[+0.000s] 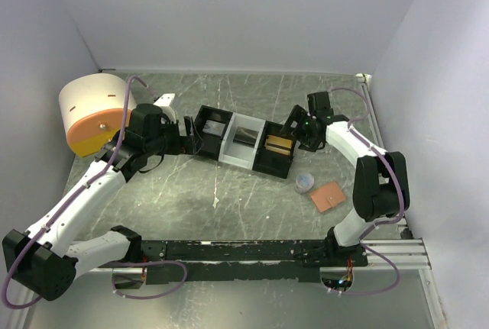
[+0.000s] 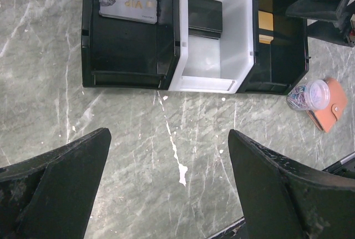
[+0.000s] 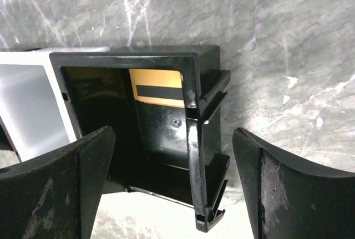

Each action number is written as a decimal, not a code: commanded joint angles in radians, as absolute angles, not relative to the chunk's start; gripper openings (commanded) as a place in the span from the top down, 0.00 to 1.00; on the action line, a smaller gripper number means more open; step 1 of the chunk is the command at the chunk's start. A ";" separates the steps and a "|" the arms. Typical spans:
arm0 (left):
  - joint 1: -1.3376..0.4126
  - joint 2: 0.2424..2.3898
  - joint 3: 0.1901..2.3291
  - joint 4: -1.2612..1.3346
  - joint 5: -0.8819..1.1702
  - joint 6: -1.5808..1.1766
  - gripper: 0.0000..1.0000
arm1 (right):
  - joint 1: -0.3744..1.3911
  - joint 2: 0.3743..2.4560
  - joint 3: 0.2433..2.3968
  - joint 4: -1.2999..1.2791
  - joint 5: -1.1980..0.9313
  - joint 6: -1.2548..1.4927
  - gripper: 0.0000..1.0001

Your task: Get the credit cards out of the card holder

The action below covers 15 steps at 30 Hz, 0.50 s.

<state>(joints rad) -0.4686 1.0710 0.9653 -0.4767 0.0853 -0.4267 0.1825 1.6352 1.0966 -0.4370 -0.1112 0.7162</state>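
Observation:
The salmon-orange card holder lies shut and flat on the table, front right, with no gripper near it. Three cards lie in a three-compartment tray: a grey card in the left black bin, a black card in the white middle bin, and a gold card in the right black bin. My left gripper hangs open and empty just left of the tray's left end. My right gripper is open, with the right bin's side wall between its fingers, not touching.
A small clear jar of coloured clips stands right next to the card holder, on its tray side. A large white and orange cylinder sits at the back left. White walls enclose the table on three sides.

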 commanded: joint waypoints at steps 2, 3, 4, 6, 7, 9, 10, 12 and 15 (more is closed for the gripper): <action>-0.474 1.063 0.956 -0.463 0.077 -0.430 0.01 | 0.186 1.620 1.083 -0.385 -0.193 0.739 0.13; -0.474 1.064 0.955 -0.462 0.075 -0.430 0.01 | 0.187 1.622 1.091 -0.384 -0.197 0.739 0.13; -0.474 1.066 0.953 -0.461 0.073 -0.430 0.01 | 0.187 1.630 1.098 -0.382 -0.201 0.741 0.13; -0.474 1.074 0.945 -0.451 0.072 -0.430 0.01 | 0.188 1.648 1.113 -0.380 -0.208 0.741 0.13; -0.474 1.080 0.943 -0.446 0.074 -0.429 0.01 | 0.188 1.658 1.125 -0.383 -0.205 0.739 0.13; -0.474 1.096 0.939 -0.425 0.090 -0.428 0.00 | 0.187 1.673 1.140 -0.382 -0.192 0.734 0.13; -0.474 1.107 0.934 -0.406 0.103 -0.427 0.00 | 0.188 1.681 1.147 -0.378 -0.189 0.731 0.13; -0.474 1.137 0.925 -0.360 0.139 -0.425 0.00 | 0.187 1.704 1.168 -0.377 -0.190 0.721 0.14; -0.474 1.209 0.921 -0.271 0.230 -0.428 0.00 | 0.188 1.744 1.208 -0.392 -0.195 0.708 0.14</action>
<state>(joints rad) -0.4686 1.1385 0.9333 -0.4129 0.1150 -0.4267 0.1856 1.6958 1.1423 -0.4011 -0.1844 0.7246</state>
